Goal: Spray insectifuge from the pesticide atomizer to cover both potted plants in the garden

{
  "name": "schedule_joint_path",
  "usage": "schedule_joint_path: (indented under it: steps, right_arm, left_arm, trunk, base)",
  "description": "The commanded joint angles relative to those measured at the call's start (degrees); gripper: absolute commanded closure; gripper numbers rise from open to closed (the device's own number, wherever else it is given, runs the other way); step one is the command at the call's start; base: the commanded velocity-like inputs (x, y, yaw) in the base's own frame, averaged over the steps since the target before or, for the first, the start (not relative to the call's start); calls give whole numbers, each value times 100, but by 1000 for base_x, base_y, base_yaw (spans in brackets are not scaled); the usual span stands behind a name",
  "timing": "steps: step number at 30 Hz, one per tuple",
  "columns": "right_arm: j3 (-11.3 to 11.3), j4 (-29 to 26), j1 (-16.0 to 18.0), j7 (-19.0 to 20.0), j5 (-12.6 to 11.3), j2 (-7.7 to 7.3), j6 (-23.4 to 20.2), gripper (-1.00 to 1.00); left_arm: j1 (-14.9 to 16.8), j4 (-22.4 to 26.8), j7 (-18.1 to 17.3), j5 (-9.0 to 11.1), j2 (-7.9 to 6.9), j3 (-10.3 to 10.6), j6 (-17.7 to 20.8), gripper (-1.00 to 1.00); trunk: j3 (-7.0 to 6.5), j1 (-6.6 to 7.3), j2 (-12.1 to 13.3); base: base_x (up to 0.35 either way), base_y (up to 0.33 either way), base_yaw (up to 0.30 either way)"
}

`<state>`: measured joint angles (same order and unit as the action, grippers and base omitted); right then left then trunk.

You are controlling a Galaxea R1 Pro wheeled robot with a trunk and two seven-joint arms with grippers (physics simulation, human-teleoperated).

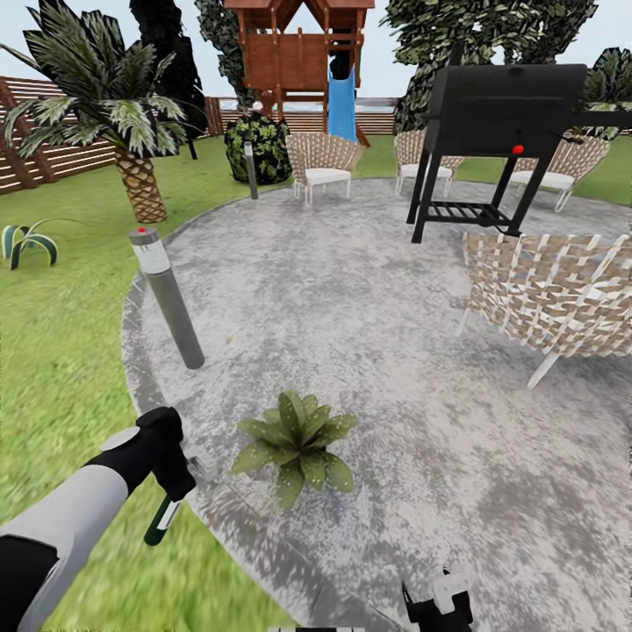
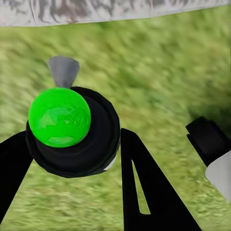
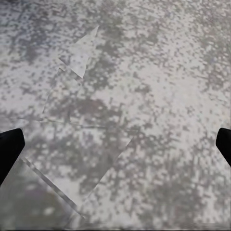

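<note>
My left gripper (image 1: pixel 172 478) hangs over the grass at the patio's edge, shut on the pesticide atomizer (image 1: pixel 161 520), a small dark bottle with a pale label that hangs below the fingers. In the left wrist view the atomizer (image 2: pixel 72 139) shows a black round body, a bright green cap and a grey nozzle, held between the dark fingers (image 2: pixel 144 192). One potted plant (image 1: pixel 295 446), a low green rosette, sits on the paved patio (image 1: pixel 351 290) just right of that gripper. A second low plant (image 1: pixel 26 241) stands far left on the lawn. My right gripper (image 1: pixel 439 604) (image 3: pixel 115 144) is open above bare paving.
A grey bollard lamp (image 1: pixel 167 298) stands at the patio rim behind the left gripper, with another (image 1: pixel 250 167) farther back. A palm (image 1: pixel 132 114), wicker chairs (image 1: pixel 553 298) (image 1: pixel 323 162), a black grill (image 1: pixel 505 123), a playset with a blue slide (image 1: pixel 342 96) and a wooden fence (image 1: pixel 44 154) ring the patio.
</note>
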<state>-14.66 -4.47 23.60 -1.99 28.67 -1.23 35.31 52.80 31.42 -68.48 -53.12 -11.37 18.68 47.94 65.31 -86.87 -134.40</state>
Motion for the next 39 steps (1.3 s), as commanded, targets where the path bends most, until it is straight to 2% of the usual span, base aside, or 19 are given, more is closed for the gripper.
schedule_joint_path:
  steps: [1,13,22,24,26,27,28,29,31,33,34,35,37,39]
  right_arm:
    - [-37,7,4,-21,60,2,20,-100]
    - [-36,6,4,-21,60,0,20,-100]
    - [-37,7,4,-21,60,0,20,-100]
    - [-32,7,4,-21,60,0,20,-100]
    - [-31,7,4,-21,60,5,20,-100]
    - [-31,7,4,-21,60,7,20,-100]
    - [-30,7,4,-21,60,7,20,-100]
    - [-28,7,4,-21,60,11,20,-100]
    - [-28,7,4,-21,65,16,20,-100]
    - [-21,5,4,-17,70,17,20,-100]
    - [-20,-4,4,-13,78,18,20,-100]
    - [-15,-19,4,-8,85,21,19,-100]
    - [-12,-40,4,2,100,25,18,-100]
    - [3,-75,11,21,116,26,15,-100]
  left_arm:
    - [1,14,-43,-23,-3,24,40,100]
    - [80,101,-25,-23,14,9,49,100]
    - [3,109,-7,-16,0,-5,37,100]
    - [-7,118,92,28,-26,-38,29,100]
    - [-13,130,151,53,-36,-176,9,100]
    - [-14,132,167,60,-38,-326,-7,100]
    - [-18,136,183,67,-41,-630,-36,100]
    - [-22,139,248,71,-44,-1151,-219,100]
    - [-32,130,437,73,-44,-1759,-775,100]
    - [-92,89,771,144,-39,-2371,-1361,100]
    - [-212,101,1024,312,-34,-2932,-1782,100]
    - [-284,105,1095,417,-33,-3219,-2030,100]
    - [-402,94,1149,499,-33,-3510,-2433,100]
    - [-552,57,1171,529,-32,-3641,-2879,100]
  trunk:
    - [5,3,-2]
    - [5,3,-2]
    - [5,3,-2]
    - [5,3,-2]
    - [5,3,-2]
    - [5,3,-2]
    - [5,3,-2]
    - [5,3,-2]
    - [5,3,-2]
    - [5,3,-2]
    - [5,3,-2]
    - [5,3,-2]
    - [5,3,-2]
    - [5,3,-2]
  base:
    - [-226,201,-192]
    - [-67,294,-290]
    - [-53,312,-299]
    - [-177,187,-299]
    - [-211,146,-288]
    - [-227,123,-248]
    - [-248,96,-162]
    - [-277,33,-53]
    - [-297,13,-21]
    - [-318,3,-5]
    - [-327,1,-1]
    - [-328,0,-1]
    - [-329,0,0]
    - [-293,0,0]
